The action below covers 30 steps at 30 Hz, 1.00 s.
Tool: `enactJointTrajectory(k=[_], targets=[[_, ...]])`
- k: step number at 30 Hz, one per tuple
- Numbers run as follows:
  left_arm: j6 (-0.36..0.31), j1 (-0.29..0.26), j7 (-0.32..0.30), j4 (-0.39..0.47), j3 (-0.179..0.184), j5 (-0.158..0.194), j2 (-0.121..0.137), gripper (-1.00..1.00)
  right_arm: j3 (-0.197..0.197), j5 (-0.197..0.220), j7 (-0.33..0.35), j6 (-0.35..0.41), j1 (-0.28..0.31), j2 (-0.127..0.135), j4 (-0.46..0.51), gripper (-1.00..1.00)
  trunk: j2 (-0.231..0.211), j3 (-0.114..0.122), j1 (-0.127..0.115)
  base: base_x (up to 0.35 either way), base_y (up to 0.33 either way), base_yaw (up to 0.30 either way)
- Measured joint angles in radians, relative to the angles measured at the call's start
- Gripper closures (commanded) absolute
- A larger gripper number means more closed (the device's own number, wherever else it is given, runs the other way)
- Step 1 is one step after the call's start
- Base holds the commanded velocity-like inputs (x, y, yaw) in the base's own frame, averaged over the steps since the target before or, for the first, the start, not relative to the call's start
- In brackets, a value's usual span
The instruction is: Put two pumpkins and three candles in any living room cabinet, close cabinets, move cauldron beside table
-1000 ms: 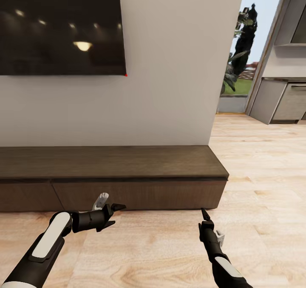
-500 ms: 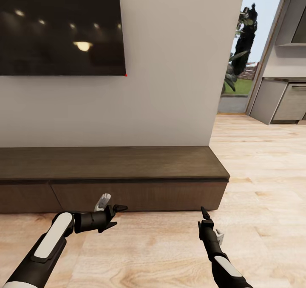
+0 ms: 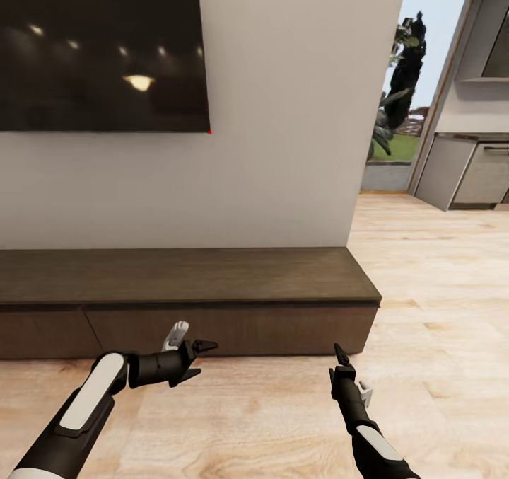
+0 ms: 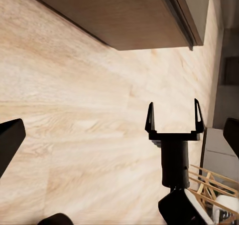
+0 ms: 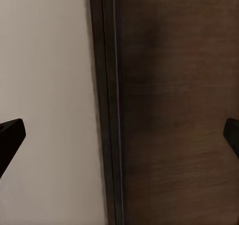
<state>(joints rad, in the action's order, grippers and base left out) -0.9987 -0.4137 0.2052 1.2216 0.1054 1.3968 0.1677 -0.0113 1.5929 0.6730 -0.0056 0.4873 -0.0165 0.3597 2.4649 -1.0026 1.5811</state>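
Note:
The cabinet [image 3: 233,323] is a long, low, dark-brown unit against the white wall, and its front panels look shut. My left gripper [image 3: 203,359] hovers open over the floor just in front of its right-hand end panel, holding nothing. To the right, my right gripper [image 3: 341,356] points at the cabinet's right end. It shows edge-on in the head view. The left wrist view shows the right gripper [image 4: 173,116] open and empty, with the cabinet [image 4: 124,15] beyond it. The right wrist view looks close at the cabinet's dark front [image 5: 174,110]. The pumpkins, candles and cauldron are out of view.
A large black TV [image 3: 99,47] hangs on the wall above the cabinet. The wall ends at the right, where wood floor [image 3: 438,288] runs toward a glass door with a plant [image 3: 399,90] and grey kitchen units [image 3: 474,171].
The whole view has shifted slightly downward, so the camera moved. My left gripper has crept a little to the right along the cabinet front. The right gripper has barely moved.

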Motion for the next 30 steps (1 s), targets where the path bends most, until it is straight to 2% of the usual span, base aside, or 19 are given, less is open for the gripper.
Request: enactJointTrajectory(k=[12,14,18,30], targets=[[0.001,0.000,0.000,0.000,0.008,0.003,0.000,-1.00,0.000,0.002,-0.005,-0.001,0.000,0.000,-0.005,-1.00,-0.084,0.038,-0.046,0.000,0.000,0.000],[0.001,0.000,0.000,0.000,0.008,0.003,0.000,-1.00,-0.001,0.004,-0.007,-0.001,0.000,0.000,-0.007,-1.00,-0.084,0.038,-0.046,0.000,0.000,0.000],[0.001,0.000,0.000,0.000,0.008,0.004,0.001,-1.00,-0.001,0.005,-0.009,-0.002,0.000,-0.001,-0.007,-1.00,-0.112,0.050,-0.061,0.000,0.000,0.000],[0.001,0.000,0.001,-0.006,0.008,0.003,0.005,-1.00,-0.003,0.006,-0.012,-0.009,0.000,-0.001,-0.010,-1.00,-0.112,0.050,-0.062,0.054,0.000,0.000]])
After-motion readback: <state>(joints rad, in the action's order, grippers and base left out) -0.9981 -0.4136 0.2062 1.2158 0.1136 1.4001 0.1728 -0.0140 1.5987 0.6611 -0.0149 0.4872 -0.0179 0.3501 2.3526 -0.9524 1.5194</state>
